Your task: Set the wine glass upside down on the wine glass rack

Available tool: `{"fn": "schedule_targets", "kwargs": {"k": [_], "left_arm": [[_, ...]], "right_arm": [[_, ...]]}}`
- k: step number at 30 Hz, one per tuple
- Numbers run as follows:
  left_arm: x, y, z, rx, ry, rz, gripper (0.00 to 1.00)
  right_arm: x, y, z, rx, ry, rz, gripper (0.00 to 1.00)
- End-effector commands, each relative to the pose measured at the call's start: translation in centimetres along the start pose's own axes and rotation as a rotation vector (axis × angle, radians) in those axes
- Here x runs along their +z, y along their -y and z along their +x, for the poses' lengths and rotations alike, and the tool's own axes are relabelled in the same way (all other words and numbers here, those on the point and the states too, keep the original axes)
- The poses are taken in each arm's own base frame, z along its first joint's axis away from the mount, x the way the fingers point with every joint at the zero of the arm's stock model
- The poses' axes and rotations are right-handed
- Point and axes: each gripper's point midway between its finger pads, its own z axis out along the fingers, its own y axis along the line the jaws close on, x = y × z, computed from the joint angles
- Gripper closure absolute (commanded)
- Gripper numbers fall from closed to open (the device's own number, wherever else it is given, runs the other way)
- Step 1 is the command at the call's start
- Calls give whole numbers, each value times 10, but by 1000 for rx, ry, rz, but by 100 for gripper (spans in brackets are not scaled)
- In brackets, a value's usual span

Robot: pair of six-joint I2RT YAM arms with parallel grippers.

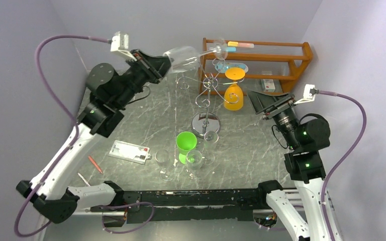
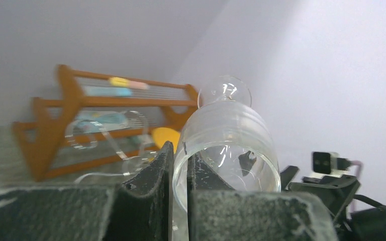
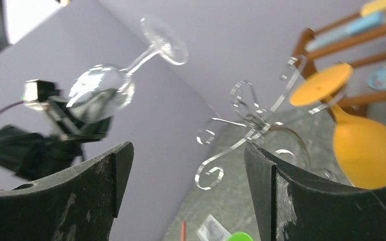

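Clear wine glass (image 1: 183, 57), shiny chrome rack (image 1: 205, 122)

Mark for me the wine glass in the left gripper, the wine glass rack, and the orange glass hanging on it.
wine glass (image 1: 183, 56), top external view, on its clear bowl.
wine glass rack (image 1: 205, 122), top external view, on its shiny disc base.
orange glass (image 1: 233, 99), top external view, on its bowl.
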Motion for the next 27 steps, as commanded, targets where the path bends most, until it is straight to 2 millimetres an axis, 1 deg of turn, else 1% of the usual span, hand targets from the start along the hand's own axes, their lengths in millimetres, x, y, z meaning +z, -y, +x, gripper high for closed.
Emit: {"fn": "schedule_targets", "kwargs": {"k": [1, 2, 4, 7, 8, 11, 13, 14, 16, 19, 22, 25, 27], "left_arm": [[14, 82, 7, -132, 25, 365, 95], [19, 92, 12, -133, 35, 385, 95], [30, 106, 24, -123, 40, 395, 95], [37, 118, 31, -147, 98, 418, 95], [37, 121, 31, -159, 121, 427, 95], [31, 131, 33, -187, 163, 477, 95], [27, 136, 35, -211, 184, 509, 95], [25, 138, 36, -223, 191, 524, 95], [24, 142, 40, -238, 194, 542, 95], [25, 145, 47, -265, 192, 559, 95], [26, 149, 51, -288, 196, 579, 95], [25, 155, 55, -307, 199, 601, 95], [27, 158, 58, -319, 202, 602, 95]], "right_arm": [[-1, -41, -20, 18, 82, -194, 15], [1, -40, -22, 18, 79, -178, 15], [6, -39, -26, 44, 81, -156, 16], [7, -49, -32, 129, 121, -225, 17], [7, -52, -35, 163, 142, -253, 18], [8, -52, -46, 268, 210, -286, 19], [8, -51, -53, 320, 249, -301, 24], [8, -52, -54, 330, 262, -319, 27], [4, -59, -62, 345, 297, -371, 31], [2, -67, -67, 358, 309, -414, 33], [-2, -79, -70, 348, 312, -476, 32], [-9, -89, -74, 328, 323, -532, 24], [-15, -96, -77, 316, 340, -564, 22]]}}
